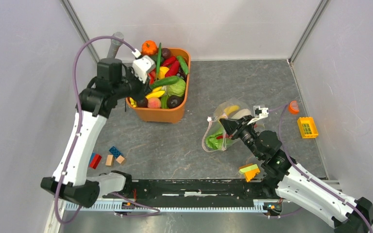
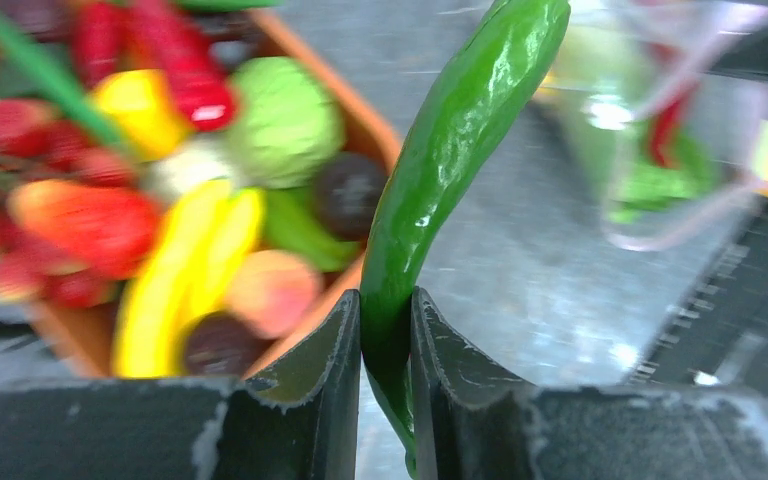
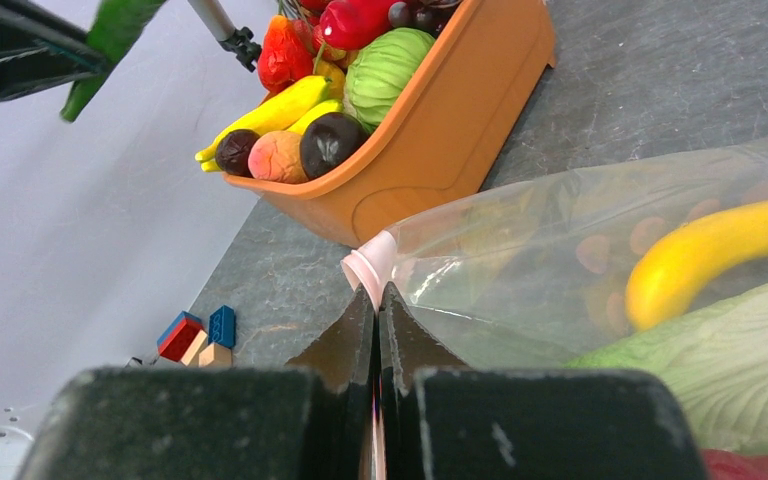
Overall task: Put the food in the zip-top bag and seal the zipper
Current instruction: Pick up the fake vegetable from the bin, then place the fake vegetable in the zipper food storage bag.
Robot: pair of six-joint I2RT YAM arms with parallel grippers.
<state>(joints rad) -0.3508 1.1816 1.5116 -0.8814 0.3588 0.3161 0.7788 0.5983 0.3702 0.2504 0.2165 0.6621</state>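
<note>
- L claw (image 2: pixel 385 310): fingers pressed on the low end of slim green veg (image 2: pixel 460 130), rest of it sticking out past the tips; held above orange tub (image 1: pixel 158 115), which sits by the far edge, left of centre.
- R claw (image 3: pixel 377 300): pinched tight on zipper (image 3: pixel 368 265) at the mouth of zip-top bag (image 3: pixel 560 220).
- Bag lies right of bench centre, w/ banana (image 3: pixel 700 255) & cabbage (image 3: pixel 730 370) inside.
</note>
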